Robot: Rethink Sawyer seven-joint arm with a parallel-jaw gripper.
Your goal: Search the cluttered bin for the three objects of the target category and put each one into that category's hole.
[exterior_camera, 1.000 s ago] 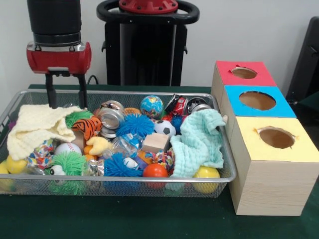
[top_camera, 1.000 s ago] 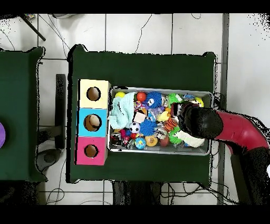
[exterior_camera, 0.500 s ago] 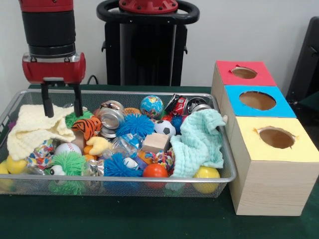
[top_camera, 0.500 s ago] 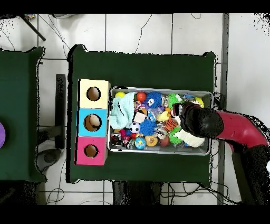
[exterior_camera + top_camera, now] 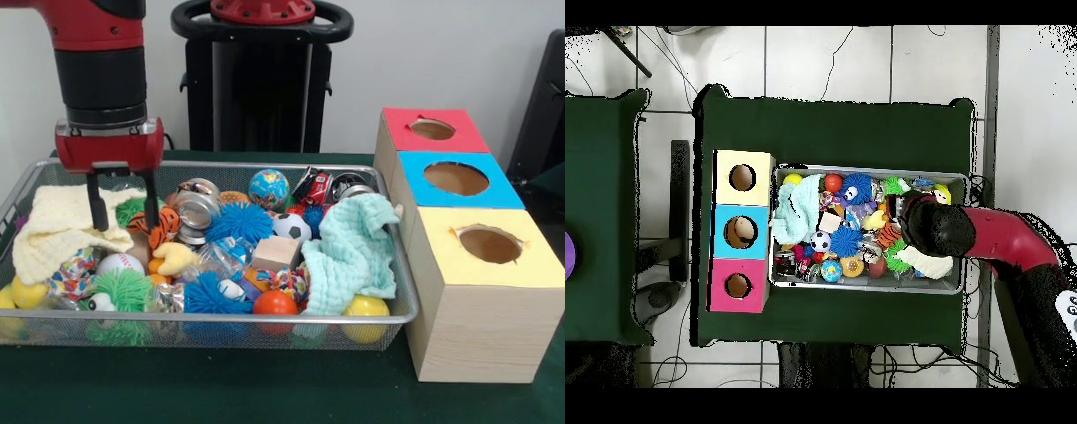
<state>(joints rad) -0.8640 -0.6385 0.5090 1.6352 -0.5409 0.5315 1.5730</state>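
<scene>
Bench [image 5: 221,389] carries the wire bin [image 5: 402,305]; three boxes with holes [image 5: 459,221] stand well off to one side of the fingers. Arm [image 5: 101,62] hangs over the bin's cloth end. Fingers [image 5: 123,201] wide, empty, in front of a green fuzzy toy [image 5: 132,208], with the yellow cloth [image 5: 62,225] just beside and the tiger toy [image 5: 154,225] just below. Step looks like search and approach. Target category unclear; next, likely lower and close.

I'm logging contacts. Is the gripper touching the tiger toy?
Cannot tell: in the front view the gripper overlaps the tiger toy, showing neither gap nor contact.
</scene>
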